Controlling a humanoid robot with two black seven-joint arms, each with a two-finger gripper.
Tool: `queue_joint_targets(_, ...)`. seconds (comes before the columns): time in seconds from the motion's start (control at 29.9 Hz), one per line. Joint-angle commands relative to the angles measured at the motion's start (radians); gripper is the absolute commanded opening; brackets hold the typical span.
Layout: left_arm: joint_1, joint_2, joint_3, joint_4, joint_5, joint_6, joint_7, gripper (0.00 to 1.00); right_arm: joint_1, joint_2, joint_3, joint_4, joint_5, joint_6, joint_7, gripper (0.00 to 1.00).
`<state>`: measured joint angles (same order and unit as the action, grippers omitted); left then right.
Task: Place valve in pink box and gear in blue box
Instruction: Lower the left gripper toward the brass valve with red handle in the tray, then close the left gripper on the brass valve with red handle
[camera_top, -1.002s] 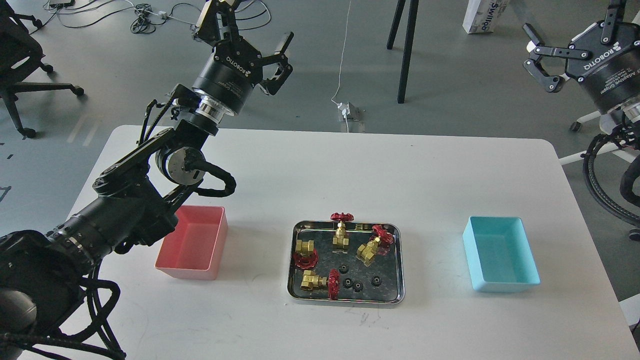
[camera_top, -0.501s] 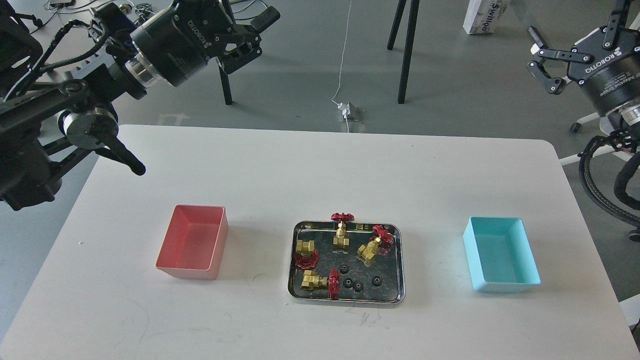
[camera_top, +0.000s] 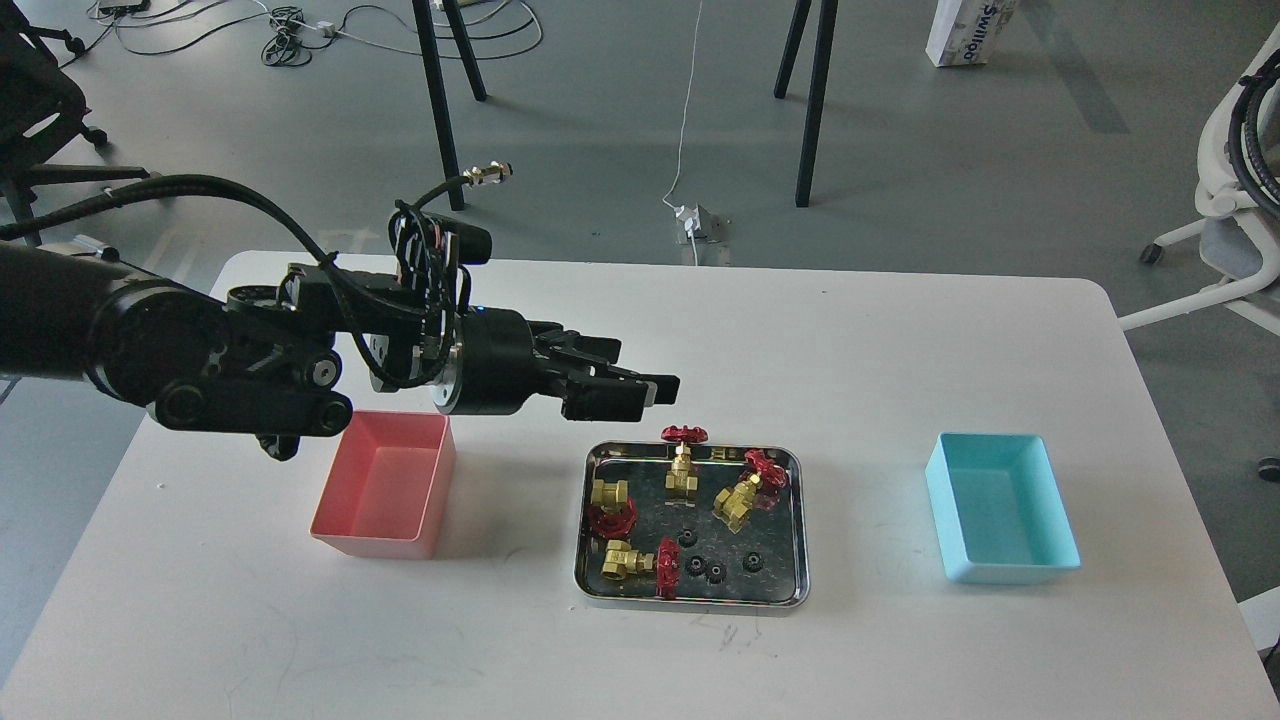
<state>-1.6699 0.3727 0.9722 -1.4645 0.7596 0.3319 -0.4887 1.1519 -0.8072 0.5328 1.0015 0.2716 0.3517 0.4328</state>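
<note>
Several brass valves with red handwheels lie in a shiny steel tray (camera_top: 690, 603) at the table's middle front; the rearmost valve (camera_top: 683, 462) lies with its handwheel toward the back. Several tiny black gears sit in the tray's front half, one gear (camera_top: 753, 562) at the right. The pink box (camera_top: 385, 485) stands empty left of the tray. The blue box (camera_top: 1000, 505) stands empty to the right. My left gripper (camera_top: 650, 385) reaches in slanting down from the left, above the table just behind the tray's back-left corner. Its jaws look open and hold nothing. My right gripper is out of view.
The white table's far edge (camera_top: 660, 262) runs behind the left arm. Black tripod legs (camera_top: 812, 100), floor cables and a white chair frame (camera_top: 1225, 200) with black cables stand beyond the table.
My left arm has swung down from high at the back left to low over the table near the tray. My right gripper has left the view at the upper right.
</note>
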Motion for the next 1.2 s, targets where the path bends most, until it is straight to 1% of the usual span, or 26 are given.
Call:
queue_joint_targets(0.0, -0.001, -0.187, 0.195, 0.045, 0.001, 0.157, 0.0, 0.92, 0.0, 0.002, -0.016, 0.005, -0.002, 0.0, -0.003, 0.99)
queue_joint_targets(0.1, 0.027, -0.265, 0.253, 0.154, 0.003, 0.157, 0.0, 0.92, -0.024, -0.004, -0.024, 0.008, -0.002, 0.0, -0.003, 0.99)
queue_joint_targets(0.3, 0.134, -0.339, 0.264, 0.292, 0.001, 0.157, 0.0, 0.92, -0.083, -0.012, -0.02, 0.009, -0.002, 0.001, -0.003, 0.99)
queue_joint_targets(0.53, 0.255, -0.347, 0.275, 0.403, 0.003, 0.157, 0.0, 0.92, -0.104, -0.027, -0.024, 0.011, -0.002, 0.001, -0.002, 0.99)
queue_joint_targets(0.67, 0.332, -0.351, 0.275, 0.481, 0.004, 0.157, 0.0, 0.88, -0.109, -0.026, -0.011, 0.022, -0.002, 0.001, -0.002, 0.99)
queue_joint_targets(0.73, 0.351, -0.35, 0.275, 0.498, 0.01, 0.157, 0.0, 0.88, -0.109, -0.026, -0.01, 0.031, -0.002, 0.001, -0.002, 0.99)
queue_joint_targets(0.97, 0.368, -0.337, 0.275, 0.497, 0.02, 0.157, 0.0, 0.87, -0.112, -0.027, -0.016, 0.037, -0.002, 0.001, -0.002, 0.99)
queue_joint_targets(1.07, 0.371, -0.339, 0.276, 0.487, 0.027, 0.157, 0.0, 0.85, -0.12, -0.027, -0.016, 0.037, -0.002, 0.001, -0.002, 0.99)
queue_joint_targets(1.17, 0.378, -0.339, 0.276, 0.486, 0.052, 0.157, 0.0, 0.8, -0.124, -0.027, -0.017, 0.037, -0.002, 0.001, -0.002, 0.99)
